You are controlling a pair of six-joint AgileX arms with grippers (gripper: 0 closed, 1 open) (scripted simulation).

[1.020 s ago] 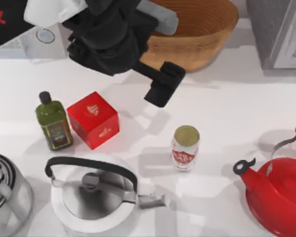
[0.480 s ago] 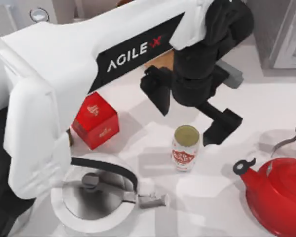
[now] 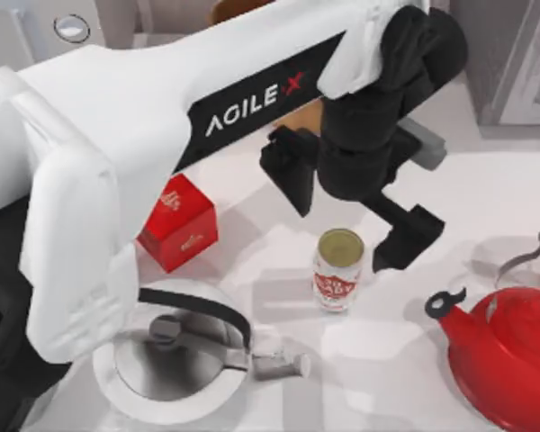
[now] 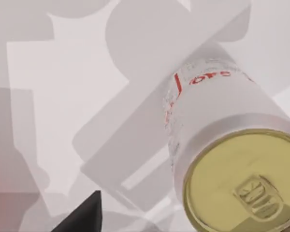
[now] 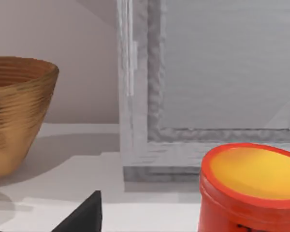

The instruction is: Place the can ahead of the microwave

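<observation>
The left gripper [image 3: 346,211] hangs just above the can [image 3: 338,269], fingers spread wide. The can stands mid-table, untouched. Next it should drop down and squeeze the can.

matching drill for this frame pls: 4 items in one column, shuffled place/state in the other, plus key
Items:
1. can
2. red box
3. red kettle
4. left gripper

Place or state:
A. bottom right corner of the top view
B. open, above the table just behind the can
C. upright near the table's middle, not held
D. partly hidden under the left arm, left of the can

Pairs: 1-C, 2-D, 3-A, 4-B
</observation>
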